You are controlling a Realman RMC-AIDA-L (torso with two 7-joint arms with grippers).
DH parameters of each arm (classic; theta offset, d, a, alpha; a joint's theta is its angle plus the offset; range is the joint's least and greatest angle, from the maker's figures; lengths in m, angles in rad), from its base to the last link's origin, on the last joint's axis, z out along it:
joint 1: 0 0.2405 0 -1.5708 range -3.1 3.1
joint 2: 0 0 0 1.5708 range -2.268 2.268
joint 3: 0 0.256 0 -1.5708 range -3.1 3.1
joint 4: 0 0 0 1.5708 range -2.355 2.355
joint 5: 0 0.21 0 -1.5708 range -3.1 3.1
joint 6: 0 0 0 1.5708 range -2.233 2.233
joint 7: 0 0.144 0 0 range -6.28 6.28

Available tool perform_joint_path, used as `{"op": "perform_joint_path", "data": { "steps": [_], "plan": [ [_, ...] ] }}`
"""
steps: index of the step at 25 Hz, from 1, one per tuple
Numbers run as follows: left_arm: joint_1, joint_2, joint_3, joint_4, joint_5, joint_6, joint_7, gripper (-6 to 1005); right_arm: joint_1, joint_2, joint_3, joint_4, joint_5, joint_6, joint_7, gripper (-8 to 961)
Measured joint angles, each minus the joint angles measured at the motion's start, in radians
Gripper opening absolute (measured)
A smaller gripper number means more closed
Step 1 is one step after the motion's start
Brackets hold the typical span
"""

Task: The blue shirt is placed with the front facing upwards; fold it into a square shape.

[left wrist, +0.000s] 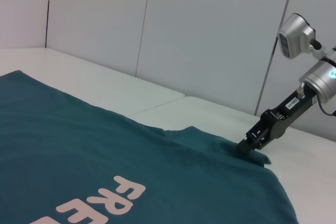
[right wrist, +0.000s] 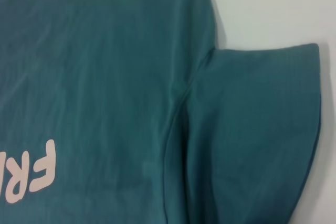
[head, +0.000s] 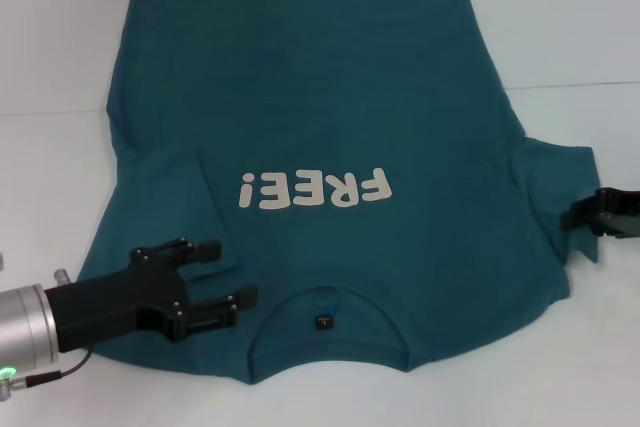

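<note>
Blue shirt [head: 330,117] flat on white desk [head: 580,37], front up, "FREE!" lettering [head: 312,188] showing, collar [head: 325,322] at the near edge. Left sleeve [head: 175,202] already folded in over the body. Left tool [head: 222,272] over the shirt beside the collar, prongs parted, gripping nothing. Right tool [head: 575,217] at the right sleeve [head: 550,172] edge; grip cannot be told

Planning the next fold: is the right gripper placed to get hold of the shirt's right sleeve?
Probably yes. The right gripper is already at the outer edge of the blue shirt's right sleeve, which lies somewhat rumpled and uncovered on the white table.
</note>
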Motion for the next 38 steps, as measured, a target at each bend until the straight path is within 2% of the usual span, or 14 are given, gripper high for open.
{"op": "perform_joint_path", "data": {
  "steps": [4,10,15,30,38],
  "plan": [
    [0.000,0.000,-0.001,0.000,0.000,0.000,0.000,828,-0.007,0.009,0.000,-0.024,0.001,0.000,-0.008,484],
    [0.000,0.000,-0.002,0.000,0.000,-0.001,0.000,827,-0.008,0.010,-0.003,-0.025,0.001,0.005,-0.018,261],
    [0.000,0.000,-0.004,0.000,0.000,-0.001,0.000,828,-0.011,0.009,0.001,-0.034,0.001,-0.002,-0.025,37],
    [0.000,0.000,-0.006,-0.005,0.000,0.001,0.000,825,-0.030,-0.020,0.001,-0.101,-0.005,-0.022,-0.016,26],
    [0.000,0.000,-0.006,-0.008,0.000,0.003,0.000,824,-0.028,-0.052,-0.003,-0.101,-0.009,-0.004,-0.016,27]
  ]
}}
